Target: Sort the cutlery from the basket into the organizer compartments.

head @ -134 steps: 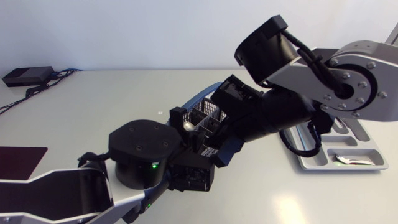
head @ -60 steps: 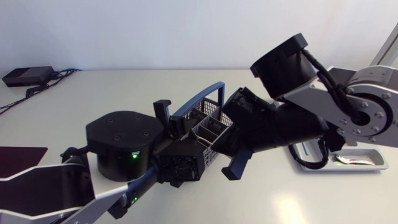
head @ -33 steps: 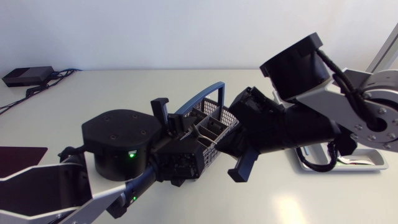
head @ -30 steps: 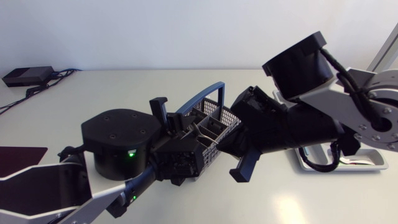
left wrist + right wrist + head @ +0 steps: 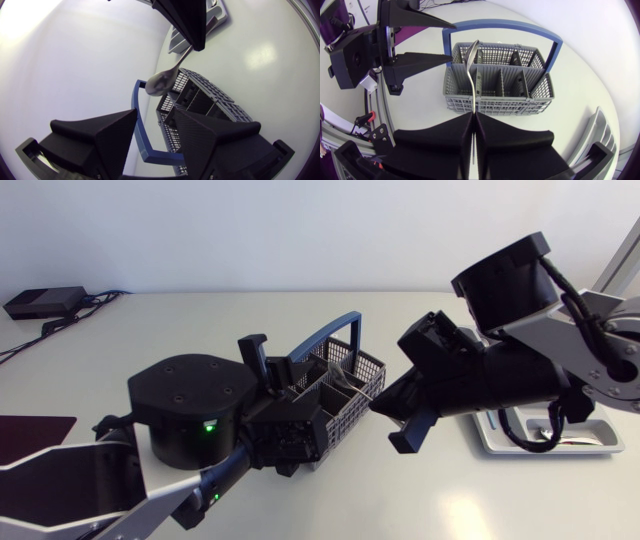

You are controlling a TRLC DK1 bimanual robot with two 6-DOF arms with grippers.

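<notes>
In the right gripper (image 5: 473, 115), a spoon (image 5: 472, 65)

Head view: bright, even, diffuse light from overhead. The pale surface (image 5: 140, 340) carries a soft glare patch at lower right, and shadows on it are faint and soft-edged. Left wrist view: one glare spot on the surface, and the spoon (image 5: 160, 82) bowl gleams.

Your spoon (image 5: 471, 65) is polished metal, its bowl bright and mirror-like. The basket (image 5: 497, 87) is matt grey plastic lattice, and its blue handle (image 5: 500, 23) is smoother plastic. The right claw (image 5: 473, 117) and left claw (image 5: 155, 117) both look matt black. At the head view's right, the organizer (image 5: 598, 430) is pale grey moulded plastic. Your counter (image 5: 150, 330) is smooth and off-white with a soft sheen.
</notes>
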